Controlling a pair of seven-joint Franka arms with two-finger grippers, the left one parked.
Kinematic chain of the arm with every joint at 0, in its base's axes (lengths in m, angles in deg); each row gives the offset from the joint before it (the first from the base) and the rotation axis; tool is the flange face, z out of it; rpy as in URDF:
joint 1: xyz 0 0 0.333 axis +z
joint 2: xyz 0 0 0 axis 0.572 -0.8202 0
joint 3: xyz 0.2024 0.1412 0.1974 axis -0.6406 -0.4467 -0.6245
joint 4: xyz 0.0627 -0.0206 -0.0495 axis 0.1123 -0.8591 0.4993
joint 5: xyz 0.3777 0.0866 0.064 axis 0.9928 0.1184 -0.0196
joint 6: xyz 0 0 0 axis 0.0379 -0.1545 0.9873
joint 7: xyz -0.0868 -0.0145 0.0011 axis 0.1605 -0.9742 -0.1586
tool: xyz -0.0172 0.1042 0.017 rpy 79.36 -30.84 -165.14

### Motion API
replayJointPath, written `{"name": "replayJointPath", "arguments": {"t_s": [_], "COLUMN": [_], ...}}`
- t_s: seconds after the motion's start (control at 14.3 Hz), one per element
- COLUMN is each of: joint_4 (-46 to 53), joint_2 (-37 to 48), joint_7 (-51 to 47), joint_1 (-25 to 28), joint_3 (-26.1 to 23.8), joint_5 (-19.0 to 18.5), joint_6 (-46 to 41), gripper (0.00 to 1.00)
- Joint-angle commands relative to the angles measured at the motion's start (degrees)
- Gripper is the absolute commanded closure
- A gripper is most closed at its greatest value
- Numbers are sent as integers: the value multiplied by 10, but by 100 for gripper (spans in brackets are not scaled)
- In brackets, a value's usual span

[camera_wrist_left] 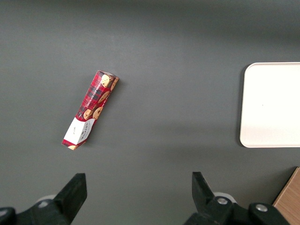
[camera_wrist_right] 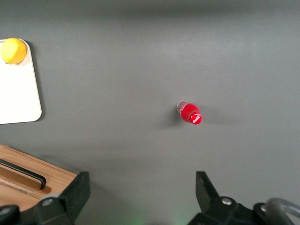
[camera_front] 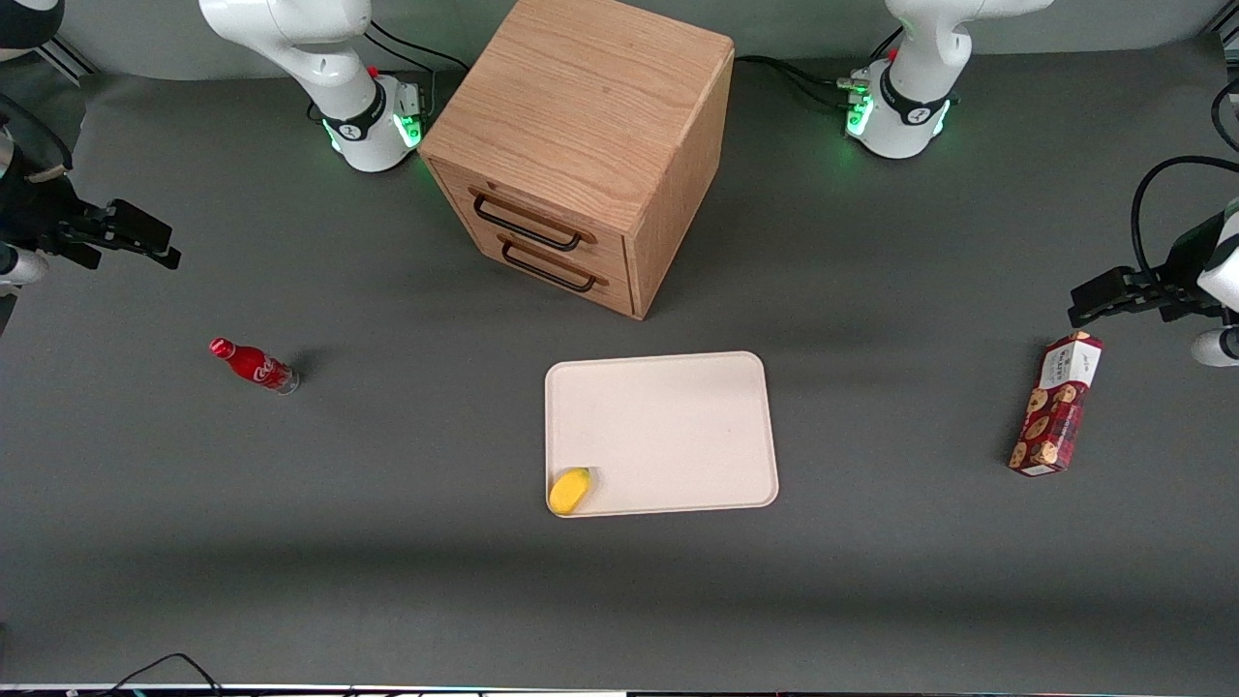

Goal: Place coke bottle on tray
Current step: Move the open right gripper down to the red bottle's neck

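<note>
The coke bottle [camera_front: 254, 365], small and red with a red cap, stands on the grey table toward the working arm's end. It also shows in the right wrist view [camera_wrist_right: 190, 113], seen from above. The cream-white tray [camera_front: 678, 416] lies flat in the middle of the table, in front of the drawer cabinet; one corner of it shows in the right wrist view [camera_wrist_right: 18, 93]. My right gripper [camera_front: 155, 244] hangs high over the table, farther from the front camera than the bottle and apart from it. In the right wrist view the gripper [camera_wrist_right: 143, 183] is open and empty.
A wooden two-drawer cabinet [camera_front: 581, 145] stands farther from the front camera than the tray. A small yellow object [camera_front: 569, 490] lies in the tray's corner nearest the camera. A red cookie box [camera_front: 1057, 404] lies toward the parked arm's end.
</note>
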State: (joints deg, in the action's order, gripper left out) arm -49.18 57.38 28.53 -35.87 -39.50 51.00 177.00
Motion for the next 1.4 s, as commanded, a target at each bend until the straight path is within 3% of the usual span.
{"name": "replayJointPath", "arguments": {"t_s": [0.0, 0.35, 0.56, 0.77, 1.05, 1.33], "joint_4": [15, 9, -22, -139, -292, -327], "joint_2": [-1, -8, -22, -24, -36, -86], "joint_7": [-15, 15, 124, 188, 183, 181], "joint_1": [-1, -7, -8, -8, -7, -8], "joint_3": [3, 17, 80, 127, 136, 136], "joint_5": [13, 5, -18, -19, -18, -15], "joint_6": [-28, -29, -7, 127, 316, 419], "gripper": [0, 0, 0, 0, 0, 0]}}
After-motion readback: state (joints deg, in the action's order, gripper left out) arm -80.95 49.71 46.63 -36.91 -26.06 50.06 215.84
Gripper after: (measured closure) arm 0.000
